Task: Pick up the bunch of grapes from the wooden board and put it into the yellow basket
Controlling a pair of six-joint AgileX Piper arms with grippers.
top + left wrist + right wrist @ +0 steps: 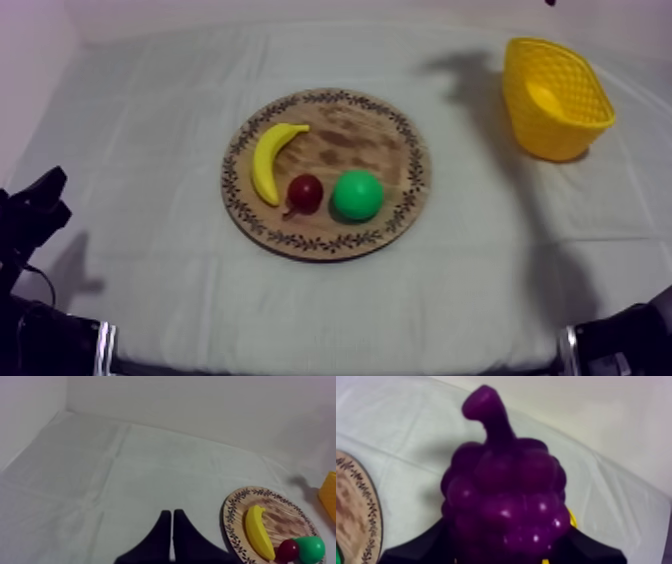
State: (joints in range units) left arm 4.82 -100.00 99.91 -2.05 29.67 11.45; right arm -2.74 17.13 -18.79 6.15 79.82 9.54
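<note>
The purple bunch of grapes (506, 491) hangs stem up in my right gripper (503, 548), whose black fingers (411, 550) are shut on its sides. Behind the bunch peeks a sliver of the yellow basket (572, 518), and the wooden board's rim (356, 511) lies off to one side. From above, the yellow basket (555, 98) stands at the far right and the round wooden board (400, 130) sits mid-table. My left gripper (45, 195) rests low at the left; its fingers (171, 512) lie together as a narrow wedge.
On the board lie a banana (270, 158), a small red fruit (305, 192) and a green pear (357, 195). Part of my right arm (630, 340) sits at the lower right edge. A dark shadow falls on the cloth beside the basket.
</note>
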